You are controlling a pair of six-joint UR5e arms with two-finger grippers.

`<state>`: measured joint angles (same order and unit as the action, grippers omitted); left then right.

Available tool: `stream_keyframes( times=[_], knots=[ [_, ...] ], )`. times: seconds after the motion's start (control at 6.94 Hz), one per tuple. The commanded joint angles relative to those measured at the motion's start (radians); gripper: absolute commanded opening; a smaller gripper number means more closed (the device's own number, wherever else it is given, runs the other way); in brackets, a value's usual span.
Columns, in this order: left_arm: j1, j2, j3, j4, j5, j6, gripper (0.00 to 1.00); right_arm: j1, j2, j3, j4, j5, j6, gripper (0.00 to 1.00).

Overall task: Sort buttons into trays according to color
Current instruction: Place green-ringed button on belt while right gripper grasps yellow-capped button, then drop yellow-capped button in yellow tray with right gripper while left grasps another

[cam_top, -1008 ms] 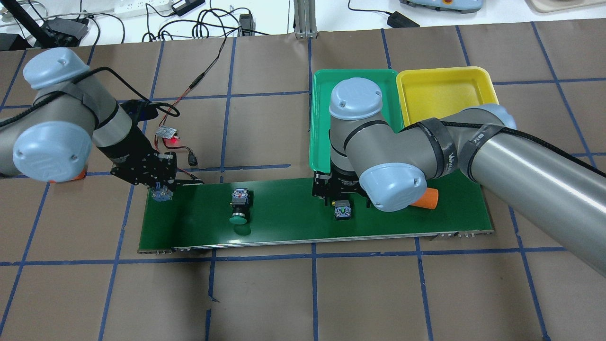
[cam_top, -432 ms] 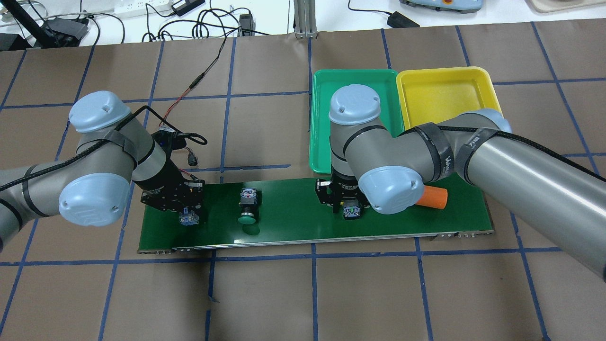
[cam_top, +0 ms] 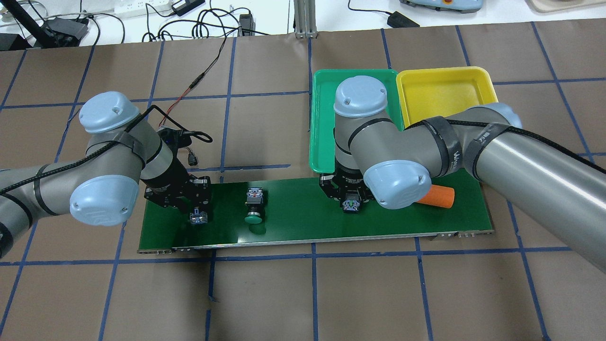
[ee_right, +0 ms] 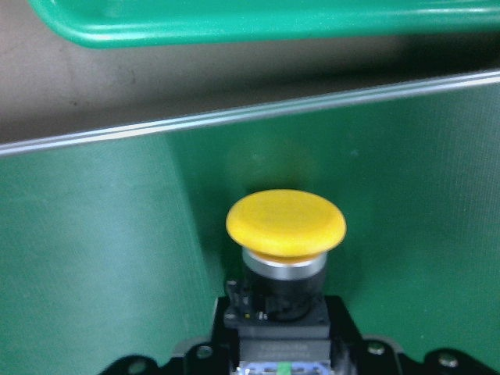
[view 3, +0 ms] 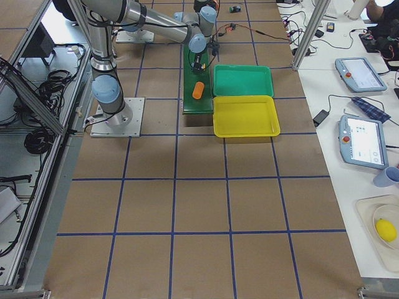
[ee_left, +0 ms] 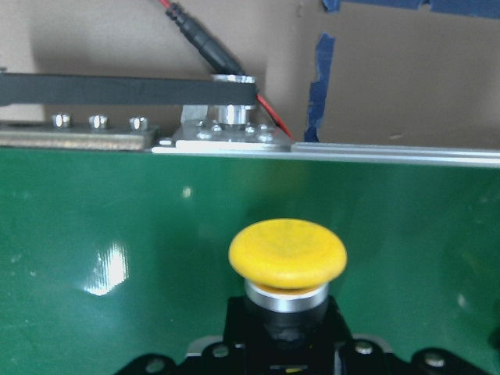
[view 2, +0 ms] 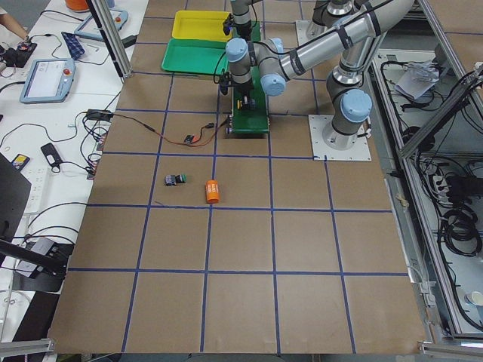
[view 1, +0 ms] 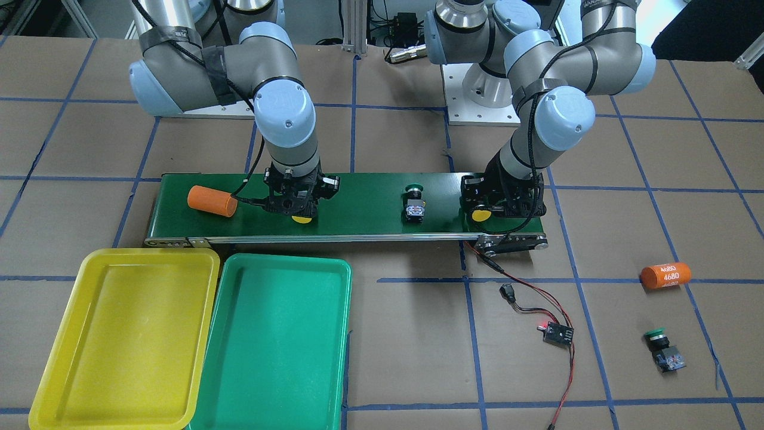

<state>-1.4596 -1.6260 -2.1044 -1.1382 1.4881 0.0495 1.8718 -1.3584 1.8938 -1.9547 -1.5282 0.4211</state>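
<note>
One yellow-capped black push-button switch (view 1: 481, 215) sits gripped in the left pincer (cam_top: 197, 211) and a second yellow-capped switch (view 1: 302, 219) in the right pincer (cam_top: 351, 201). A green-capped switch (view 1: 414, 203) lies on its side between them, another green-capped switch (view 1: 662, 349) far off. The shallow yellow plastic tray (view 1: 59, 382) and green plastic tray (view 1: 334, 334) adjoin.

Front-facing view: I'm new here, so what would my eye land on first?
The left arm and right arm stoop over the conveyor belt, the left tool clamped on one yellow-capped button, the right tool on another. Nearer the camera lie the yellow tray and green tray.
</note>
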Motion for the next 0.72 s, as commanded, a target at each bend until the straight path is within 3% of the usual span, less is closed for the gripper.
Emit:
stream_keyframes(
  times=[0.0, 0.29, 0.43, 0.58],
  knots=[
    [0.008, 0.018, 0.132, -0.145, 0.003, 0.023, 1.0, -0.086, -0.059, -0.048, 0.016, -0.016, -0.013, 0.0],
    [0.123, -0.094, 0.37, -0.259, 0.046, 0.159, 1.0, -0.181, -0.051, -0.129, -0.013, -0.064, -0.053, 0.0],
    [0.213, -0.186, 0.452, -0.255, 0.117, 0.303, 1.0, -0.227, -0.035, -0.16, -0.007, -0.067, -0.074, 0.0],
    [0.288, -0.29, 0.537, -0.188, 0.129, 0.461, 1.0, -0.273, -0.004, -0.17, -0.024, -0.069, -0.152, 0.0]
  ],
)
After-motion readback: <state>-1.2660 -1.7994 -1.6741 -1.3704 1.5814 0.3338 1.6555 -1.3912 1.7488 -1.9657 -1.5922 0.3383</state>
